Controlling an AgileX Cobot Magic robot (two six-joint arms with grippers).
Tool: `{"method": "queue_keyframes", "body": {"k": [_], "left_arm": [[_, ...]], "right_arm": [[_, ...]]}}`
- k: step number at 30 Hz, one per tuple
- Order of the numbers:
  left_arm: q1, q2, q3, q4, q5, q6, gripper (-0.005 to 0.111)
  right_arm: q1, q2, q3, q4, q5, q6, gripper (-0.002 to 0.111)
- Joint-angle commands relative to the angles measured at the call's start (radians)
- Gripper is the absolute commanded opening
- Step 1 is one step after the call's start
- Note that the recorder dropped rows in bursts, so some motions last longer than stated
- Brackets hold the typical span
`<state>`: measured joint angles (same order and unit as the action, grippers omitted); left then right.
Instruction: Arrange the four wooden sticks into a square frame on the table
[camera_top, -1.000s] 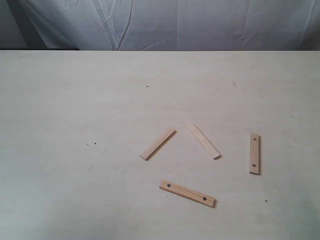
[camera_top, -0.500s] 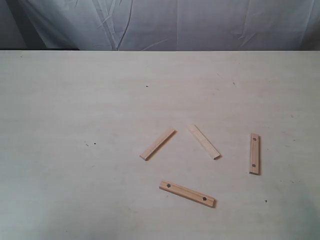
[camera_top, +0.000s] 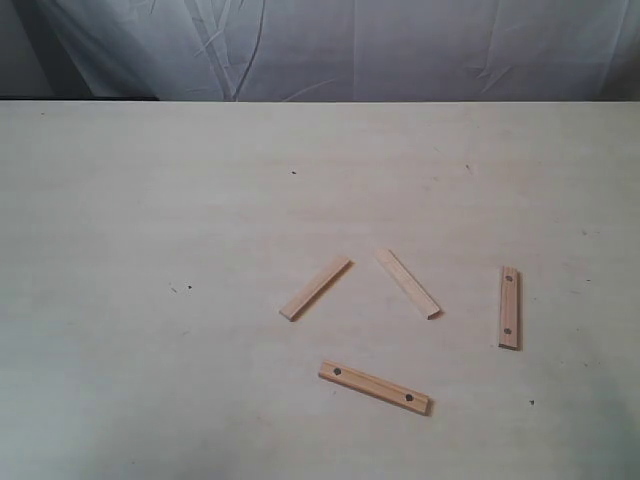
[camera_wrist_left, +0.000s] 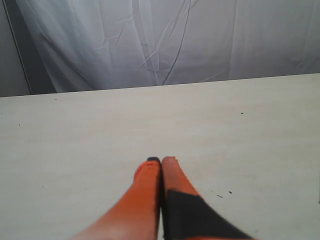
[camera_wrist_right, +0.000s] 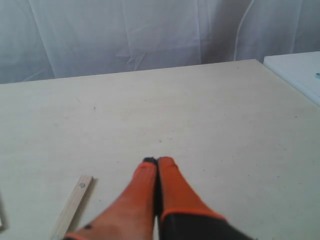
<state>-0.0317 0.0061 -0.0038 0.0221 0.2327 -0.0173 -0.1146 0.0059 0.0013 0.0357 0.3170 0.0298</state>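
Four pale wooden sticks lie apart on the table (camera_top: 150, 200), none touching. A plain stick (camera_top: 316, 288) slants at centre, and a second plain stick (camera_top: 408, 284) slants the other way beside it. A stick with holes (camera_top: 510, 307) lies lengthwise at the right. Another stick with holes (camera_top: 375, 387) lies near the front. No square frame is formed. Neither arm shows in the exterior view. My left gripper (camera_wrist_left: 160, 161) is shut and empty above bare table. My right gripper (camera_wrist_right: 158, 161) is shut and empty, with a holed stick (camera_wrist_right: 72, 206) close beside it.
A wrinkled white cloth (camera_top: 350, 50) hangs behind the table's far edge. A white surface (camera_wrist_right: 300, 70) adjoins the table in the right wrist view. Tiny dark specks (camera_top: 189, 287) dot the tabletop.
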Motion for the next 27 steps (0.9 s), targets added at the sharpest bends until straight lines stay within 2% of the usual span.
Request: {"method": "queue_keyframes", "body": {"k": [1, 6, 16, 23, 27], "left_arm": [[0.002, -0.006, 0.004, 0.019, -0.004, -0.002, 0.000], [0.002, -0.006, 0.004, 0.046, -0.118, -0.002, 0.000], [0.002, -0.006, 0.004, 0.046, -0.349, -0.002, 0.000], [0.002, -0.006, 0.004, 0.046, -0.405, -0.005, 0.000], [0.002, -0.006, 0.004, -0.099, -0.402, -0.010, 0.000]], "right_arm": [[-0.006, -0.006, -0.001, -0.005, -0.013, -0.004, 0.000], [-0.006, -0.006, -0.001, -0.005, -0.048, -0.004, 0.000], [-0.006, -0.006, -0.001, -0.005, -0.276, -0.004, 0.000], [-0.006, -0.006, -0.001, -0.005, -0.310, -0.004, 0.000], [-0.006, -0.006, -0.001, 0.002, -0.477, -0.004, 0.000]]}}
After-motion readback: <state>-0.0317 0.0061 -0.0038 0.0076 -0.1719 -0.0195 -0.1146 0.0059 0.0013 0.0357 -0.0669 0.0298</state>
